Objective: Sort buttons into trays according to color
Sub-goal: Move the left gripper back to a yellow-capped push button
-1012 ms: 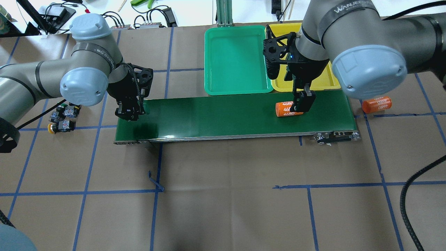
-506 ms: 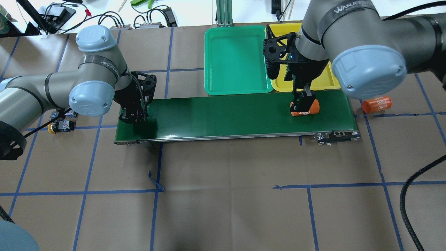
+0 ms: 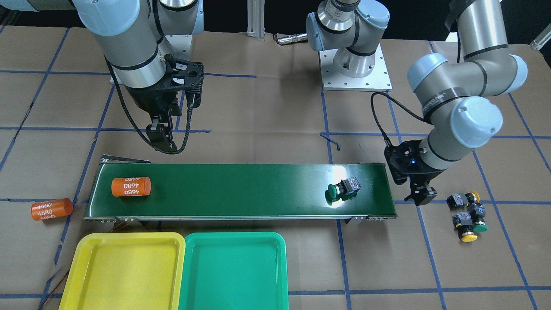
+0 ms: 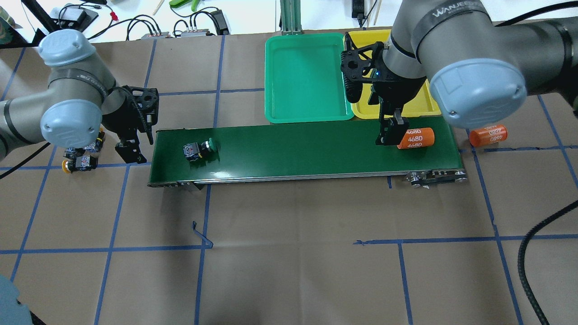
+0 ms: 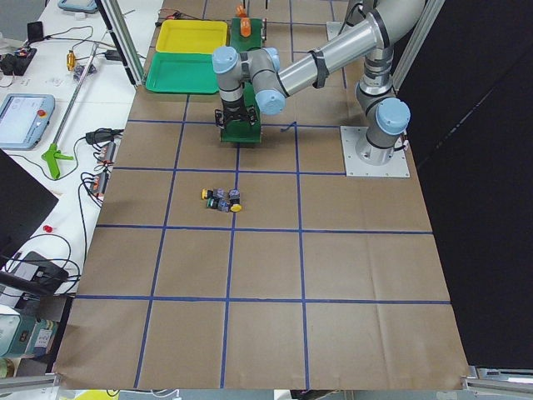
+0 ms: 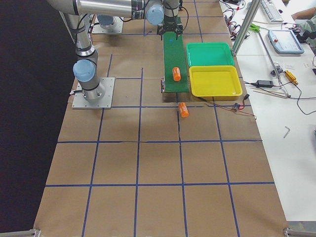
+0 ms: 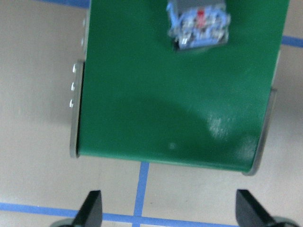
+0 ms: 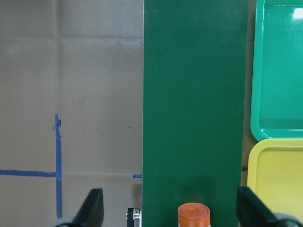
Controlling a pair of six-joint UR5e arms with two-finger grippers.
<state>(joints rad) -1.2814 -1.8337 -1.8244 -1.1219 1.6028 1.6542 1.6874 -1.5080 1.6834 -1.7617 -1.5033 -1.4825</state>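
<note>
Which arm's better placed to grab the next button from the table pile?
Left: the left claw, open, hangs just beside the pile; the right claw is at the far end of the belt, by the orange cylinder.

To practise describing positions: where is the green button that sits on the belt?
In the overhead view, the green button lies on its side near the left end of the dark belt, just right of the open left gripper.

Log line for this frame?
green-capped push-button switch: lying on dark green conveyor belt | left gripper: open, off belt end | right gripper: open, above orange cylinder | yellow plastic tray, green plastic tray: empty | three more buttons: on paper-covered table
</note>
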